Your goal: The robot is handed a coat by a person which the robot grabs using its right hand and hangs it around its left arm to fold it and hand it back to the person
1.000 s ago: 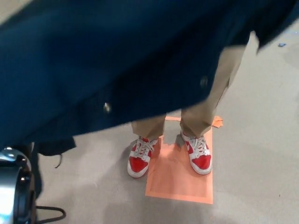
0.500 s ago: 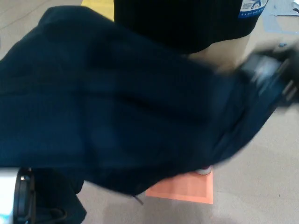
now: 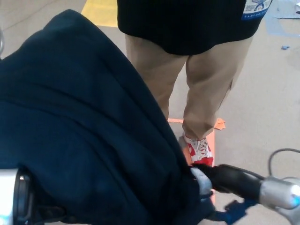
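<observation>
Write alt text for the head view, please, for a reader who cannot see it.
A dark navy coat fills the picture's left in heavy folds, and the robot's right arm reaches in from the lower right to its edge. Behind stands a person in tan trousers, one red and white shoe on an orange mat.

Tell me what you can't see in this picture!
Head view only:
1. Left hand: hidden under the navy coat.
2. Right hand: mostly sunk in coat folds; grip unclear.
3. Person: upper body cut off by the top edge.
4. One red shoe shows; the other is behind the coat.
5. Orange mat: mostly covered by the coat.
</observation>
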Controlling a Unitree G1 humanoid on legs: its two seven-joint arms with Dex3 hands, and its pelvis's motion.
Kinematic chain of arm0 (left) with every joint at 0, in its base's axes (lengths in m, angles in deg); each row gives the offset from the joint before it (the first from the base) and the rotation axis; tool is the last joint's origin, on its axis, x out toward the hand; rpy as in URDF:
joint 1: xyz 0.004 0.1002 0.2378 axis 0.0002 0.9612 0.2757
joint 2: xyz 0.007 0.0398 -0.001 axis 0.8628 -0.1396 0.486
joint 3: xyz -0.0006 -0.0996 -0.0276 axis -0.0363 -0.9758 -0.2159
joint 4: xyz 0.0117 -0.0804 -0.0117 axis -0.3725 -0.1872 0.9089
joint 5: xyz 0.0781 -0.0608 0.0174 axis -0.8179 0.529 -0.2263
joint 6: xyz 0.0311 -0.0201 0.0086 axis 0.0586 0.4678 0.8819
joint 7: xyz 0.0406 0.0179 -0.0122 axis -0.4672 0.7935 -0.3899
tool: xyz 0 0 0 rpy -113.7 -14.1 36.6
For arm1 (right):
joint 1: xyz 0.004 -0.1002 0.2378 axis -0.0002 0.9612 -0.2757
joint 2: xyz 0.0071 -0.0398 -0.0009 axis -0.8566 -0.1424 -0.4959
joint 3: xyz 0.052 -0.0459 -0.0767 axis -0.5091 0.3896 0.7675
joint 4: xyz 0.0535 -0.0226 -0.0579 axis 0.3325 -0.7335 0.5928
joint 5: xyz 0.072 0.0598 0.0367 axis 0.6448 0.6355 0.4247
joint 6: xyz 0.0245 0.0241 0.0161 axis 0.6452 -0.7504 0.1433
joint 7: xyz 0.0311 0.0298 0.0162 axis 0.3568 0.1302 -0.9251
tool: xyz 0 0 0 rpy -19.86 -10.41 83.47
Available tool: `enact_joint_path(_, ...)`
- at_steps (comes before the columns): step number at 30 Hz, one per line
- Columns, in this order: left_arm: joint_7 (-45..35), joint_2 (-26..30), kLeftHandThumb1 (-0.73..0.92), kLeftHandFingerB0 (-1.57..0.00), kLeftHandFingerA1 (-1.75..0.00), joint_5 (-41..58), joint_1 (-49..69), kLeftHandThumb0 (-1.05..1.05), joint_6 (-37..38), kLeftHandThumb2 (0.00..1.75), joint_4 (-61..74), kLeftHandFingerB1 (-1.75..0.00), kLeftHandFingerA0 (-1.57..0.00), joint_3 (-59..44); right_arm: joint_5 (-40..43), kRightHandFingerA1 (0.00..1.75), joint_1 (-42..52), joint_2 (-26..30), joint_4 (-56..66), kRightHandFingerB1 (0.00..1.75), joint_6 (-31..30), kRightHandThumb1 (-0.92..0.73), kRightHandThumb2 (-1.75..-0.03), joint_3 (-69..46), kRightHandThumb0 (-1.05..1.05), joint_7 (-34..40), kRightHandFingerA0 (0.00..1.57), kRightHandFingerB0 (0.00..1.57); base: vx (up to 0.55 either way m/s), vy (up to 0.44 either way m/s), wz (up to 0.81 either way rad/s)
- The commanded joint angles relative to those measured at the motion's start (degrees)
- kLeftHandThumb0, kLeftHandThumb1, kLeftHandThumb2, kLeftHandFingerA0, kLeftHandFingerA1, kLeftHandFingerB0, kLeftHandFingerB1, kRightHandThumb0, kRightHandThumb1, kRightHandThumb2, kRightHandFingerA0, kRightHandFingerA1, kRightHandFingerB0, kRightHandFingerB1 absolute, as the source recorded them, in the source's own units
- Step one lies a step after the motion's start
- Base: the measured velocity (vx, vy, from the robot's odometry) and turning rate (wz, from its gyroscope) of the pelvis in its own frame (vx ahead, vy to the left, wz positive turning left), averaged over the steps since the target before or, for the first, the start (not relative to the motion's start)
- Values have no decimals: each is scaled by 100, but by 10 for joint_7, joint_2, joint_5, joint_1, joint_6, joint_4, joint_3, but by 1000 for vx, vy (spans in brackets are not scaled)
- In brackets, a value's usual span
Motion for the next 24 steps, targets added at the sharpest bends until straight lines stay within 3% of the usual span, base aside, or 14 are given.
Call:
enact_joint_path(1, -36, 36, 63, -4, -33, 21, -43, -72, 12, 100, 29, -35, -3, -16, 98, 0, 59, 116, -74, 0, 47, -54, -82, -89, -79, -146, 0, 0, 0, 0, 0)
enact_joint_path(2, -39, 36, 64, -4, -34, 19, -43, -72, 15, 100, 30, -35, -4, -15, 118, 0, 70, 126, -91, 0, 52, -70, -61, -115, -80, -157, 0, 0, 0, 0, 0)
enact_joint_path(3, -42, 38, 64, -4, -34, 17, -43, -72, 17, 100, 30, -35, -4, -13, 133, 0, 77, 133, -105, 0, 55, -70, -61, -136, -80, -168, 0, 0, 0, 0, 0)
enact_joint_path(4, -42, 37, 64, -4, -33, 18, -44, -72, 11, 100, 31, -35, -4, -14, 180, 0, 82, 131, -134, 0, 21, -53, -81, -179, -81, -199, 0, 0, 0, 0, 0)
enact_joint_path(9, -44, 35, 63, -4, -32, 20, -47, -72, 13, 100, 30, -34, -3, -18, 267, 0, 86, 133, -226, 0, -20, -57, -86, -299, -89, -268, 0, 0, 0, 0, 0)
enact_joint_path(14, -48, 38, 64, -6, -31, 16, -44, -72, 12, 100, 33, -36, -1, -15, 300, 0, 86, 133, -261, 0, -32, -54, -86, -382, -89, -279, 0, 0, 0, 0, 0)
enact_joint_path(17, -49, 42, 67, -8, -25, 18, -39, -82, 11, 98, 35, -29, -8, -18, 302, 0, 75, 130, -256, 0, -64, -53, -85, -429, -89, -235, 0, 0, 0, 0, 0)
enact_joint_path(20, -52, 46, 67, -7, -23, 19, -37, -84, 12, 100, 35, -22, -7, -21, 292, 0, 72, 102, -249, 0, -32, -56, -85, -455, -84, -189, 0, 0, 0, 0, 0)
enact_joint_path(23, -59, 45, 67, -7, -22, 20, -27, -84, 5, 99, 46, -25, -7, -22, 206, 1, 80, 13, -207, 0, 22, -74, -95, -441, -78, -11, 0, 0, 0, 0, 0)
enact_joint_path(24, -59, 44, 68, -7, -23, 20, -25, -83, 5, 100, 49, -24, -7, -22, 196, 1, 80, 6, -208, 0, 24, -75, -95, -437, -76, 3, 0, 0, 0, 0, 0)
